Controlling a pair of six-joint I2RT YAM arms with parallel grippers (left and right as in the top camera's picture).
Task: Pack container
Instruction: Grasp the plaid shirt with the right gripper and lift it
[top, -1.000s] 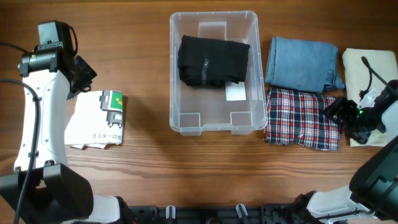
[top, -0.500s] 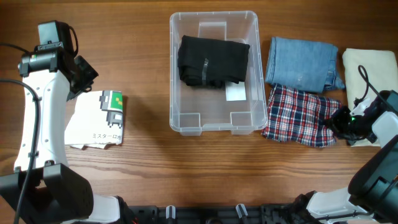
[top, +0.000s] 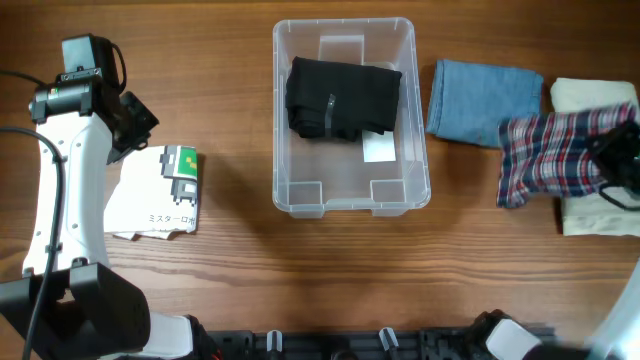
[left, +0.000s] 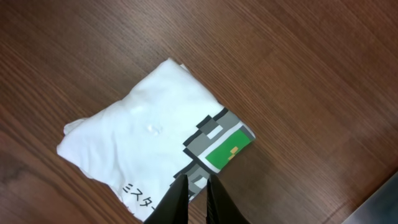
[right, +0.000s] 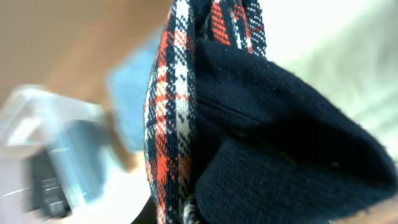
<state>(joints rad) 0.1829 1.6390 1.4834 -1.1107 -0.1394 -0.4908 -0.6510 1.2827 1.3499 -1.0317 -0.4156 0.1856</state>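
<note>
Red plaid cloth hangs clenched in right gripper; left gripper hovers closed.

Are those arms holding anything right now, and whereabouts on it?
The right gripper pinches the plaid cloth near its right-hand end. The left gripper holds nothing.

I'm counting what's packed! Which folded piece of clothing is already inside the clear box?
The black garment: it alone lies inside the container; all the other clothes are outside it.
</note>
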